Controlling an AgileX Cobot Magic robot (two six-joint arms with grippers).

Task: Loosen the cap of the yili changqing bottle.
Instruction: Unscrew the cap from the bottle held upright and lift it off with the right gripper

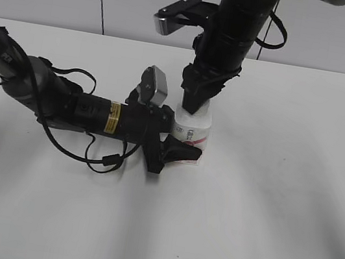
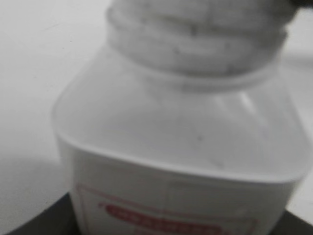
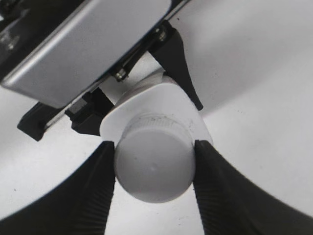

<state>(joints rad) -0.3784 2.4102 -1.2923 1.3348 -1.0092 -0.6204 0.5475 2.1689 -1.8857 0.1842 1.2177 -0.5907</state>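
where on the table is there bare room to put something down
The table is bare along the whole front and across the right side. The left arm crosses the left middle. It is crowded at centre, where both grippers close round the bottle.

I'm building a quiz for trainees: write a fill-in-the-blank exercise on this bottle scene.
1. The right gripper is shut on the small round white plastic ____ from two sides.
2. The left gripper holds the small white squarish plastic bottle by its ____.
3. The bottle stands ____ on the white table.
4. The bottle's label is printed in ____.

Missing: cap; body; upright; red
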